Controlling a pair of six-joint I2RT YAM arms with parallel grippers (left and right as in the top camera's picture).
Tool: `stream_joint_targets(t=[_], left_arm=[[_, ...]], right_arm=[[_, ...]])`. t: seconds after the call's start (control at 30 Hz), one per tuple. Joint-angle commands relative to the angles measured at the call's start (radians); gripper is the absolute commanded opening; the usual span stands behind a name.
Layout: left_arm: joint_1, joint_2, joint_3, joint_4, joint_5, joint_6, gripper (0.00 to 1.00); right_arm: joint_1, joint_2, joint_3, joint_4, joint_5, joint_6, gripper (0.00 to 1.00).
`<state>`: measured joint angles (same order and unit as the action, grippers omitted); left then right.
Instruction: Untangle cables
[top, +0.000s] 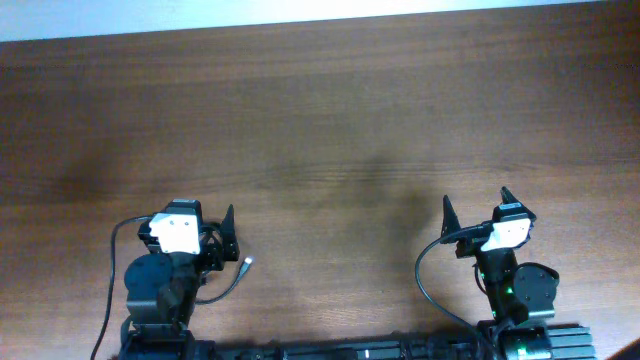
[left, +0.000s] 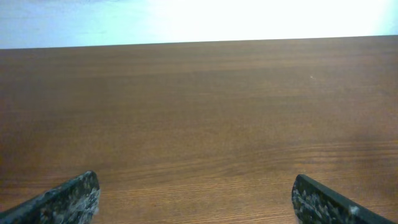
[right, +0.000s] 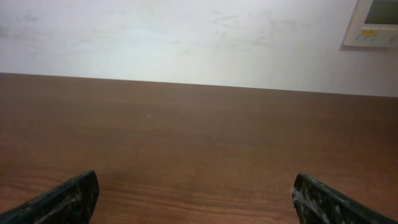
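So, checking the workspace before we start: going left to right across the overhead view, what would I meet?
left gripper, open → bare middle of the wooden table → right gripper, open.

Left arm (top: 160, 285) is showing rounded black housings, with a white block (top: 182, 232) sitting on its wrist. A thin black wire (top: 112, 260) is looping off its side, and another is ending in a pale tip (top: 247, 262).

Right arm (top: 525, 288) is wearing the same black, with a smaller white block (top: 508, 234) and a looping wire (top: 425, 275). A green light (top: 510, 292) is glowing on it.

Left gripper (left: 196, 180): fingers (left: 68, 200) are showing black, flecked grey. Right gripper (right: 196, 180): fingers (right: 323, 202) are matching.
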<state>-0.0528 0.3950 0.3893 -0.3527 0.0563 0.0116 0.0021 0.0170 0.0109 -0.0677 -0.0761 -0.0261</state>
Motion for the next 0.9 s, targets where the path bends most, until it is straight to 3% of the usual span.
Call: stream_joint_targets(t=[0.0,0.5,0.87], left_arm=[[0.005,0.005,0.025,-0.001,0.018,0.019,0.99],[0.005,0.014,0.042,-0.001,0.019,0.019,0.99],[0.005,0.127,0.093,-0.002,0.034,0.038,0.99]], right_arm=[[-0.003,0.002,-0.005,-0.005,0.009,0.004,0.99],[-0.003,0.002,-0.005,-0.005,0.009,0.004,0.99],[-0.003,0.002,-0.005,-0.005,0.009,0.004,0.99]])
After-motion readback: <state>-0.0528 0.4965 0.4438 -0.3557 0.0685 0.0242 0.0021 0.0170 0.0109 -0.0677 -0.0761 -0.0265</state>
